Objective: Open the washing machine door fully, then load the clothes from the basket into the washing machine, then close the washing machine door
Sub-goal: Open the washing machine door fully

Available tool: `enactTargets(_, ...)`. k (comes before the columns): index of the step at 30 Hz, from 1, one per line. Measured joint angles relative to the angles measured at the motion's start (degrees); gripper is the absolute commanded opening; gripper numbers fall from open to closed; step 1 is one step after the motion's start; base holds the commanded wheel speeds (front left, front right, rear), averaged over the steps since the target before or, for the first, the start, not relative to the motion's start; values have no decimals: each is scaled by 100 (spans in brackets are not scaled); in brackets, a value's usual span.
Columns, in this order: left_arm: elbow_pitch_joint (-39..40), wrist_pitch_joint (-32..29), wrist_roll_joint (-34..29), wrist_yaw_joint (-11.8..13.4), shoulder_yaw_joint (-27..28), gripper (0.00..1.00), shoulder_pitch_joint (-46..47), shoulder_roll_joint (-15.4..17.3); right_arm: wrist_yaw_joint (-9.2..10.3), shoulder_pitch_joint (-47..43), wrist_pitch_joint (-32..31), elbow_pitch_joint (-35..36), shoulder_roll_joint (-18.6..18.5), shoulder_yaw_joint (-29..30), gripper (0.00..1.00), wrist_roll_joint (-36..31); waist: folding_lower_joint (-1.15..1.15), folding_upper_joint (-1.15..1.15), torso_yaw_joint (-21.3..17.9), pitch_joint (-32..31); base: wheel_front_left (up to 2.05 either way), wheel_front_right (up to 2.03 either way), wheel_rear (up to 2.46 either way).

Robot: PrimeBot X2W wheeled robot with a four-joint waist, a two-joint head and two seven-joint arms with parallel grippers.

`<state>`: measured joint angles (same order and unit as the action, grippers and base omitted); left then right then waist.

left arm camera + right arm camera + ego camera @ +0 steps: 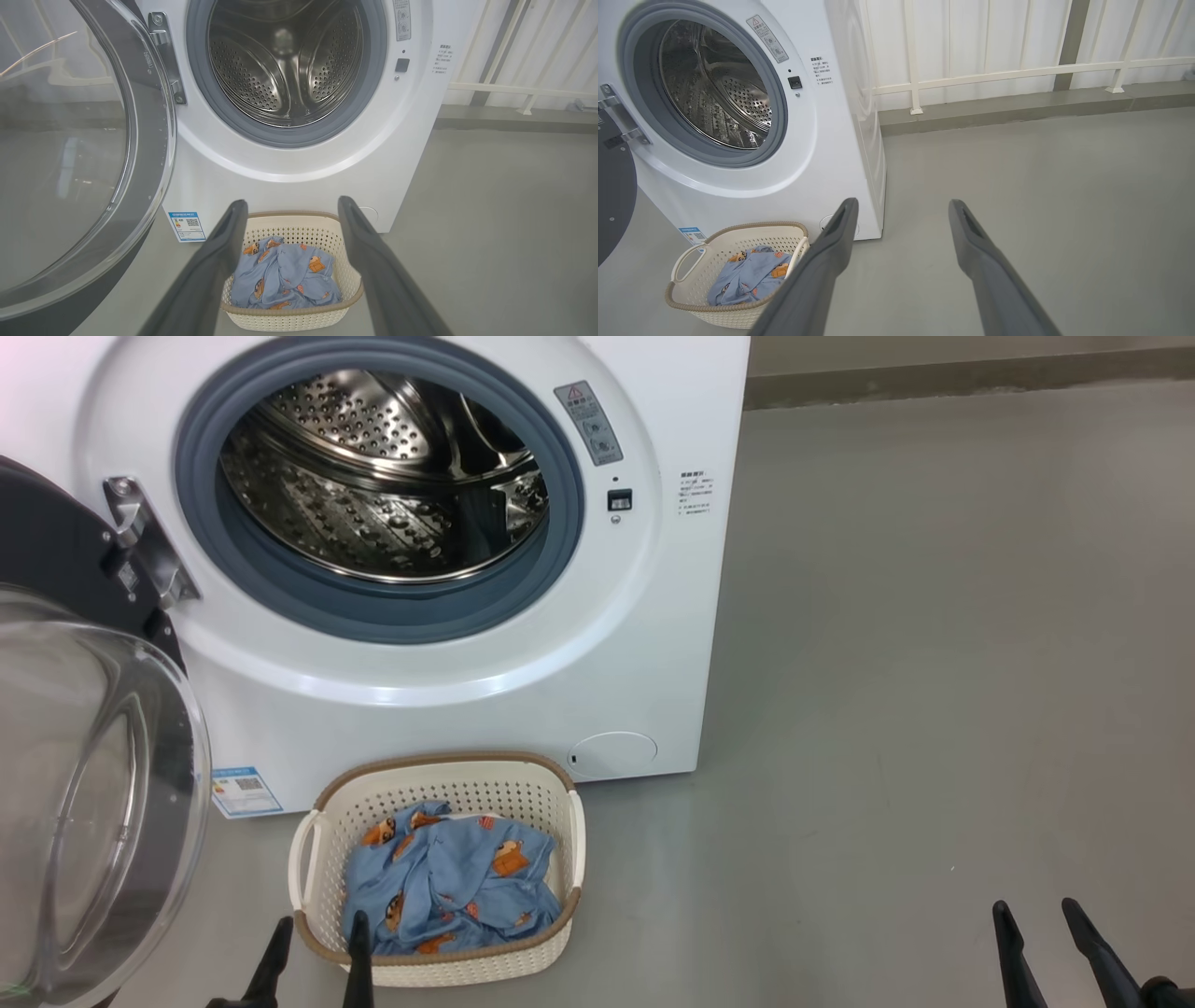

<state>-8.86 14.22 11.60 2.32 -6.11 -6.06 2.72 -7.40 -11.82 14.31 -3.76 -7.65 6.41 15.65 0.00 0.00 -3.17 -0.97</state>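
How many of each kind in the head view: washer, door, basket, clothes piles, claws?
washing machine: 1
washing machine door, open: 1
basket: 1
clothes, one blue printed pile, pieces can't be counted: 1
claws: 2, left claw and right claw, both open and empty
Total: 6

The basket stands on the floor just before the washing machine, with the clothes lying in it. The washing machine door stands swung out at the machine's left, left of the basket. The left end effector is at the basket's near left corner, the right end effector well apart to the right.
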Motion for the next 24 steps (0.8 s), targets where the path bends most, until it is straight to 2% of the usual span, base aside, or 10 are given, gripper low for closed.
enactTargets(13, 5, 0, 47, -9, 113, 100, -110, -1, 0, -77, 0, -59, 55, 164, 100, -107, 0, 0, 83, -157, 0, 0, 0)
enactTargets(24, -4, 0, 75, -57, 144, 100, -110, -1, 0, -126, 0, -81, 68, 121, 100, -147, 0, 0, 306, -245, 0, 0, 0)
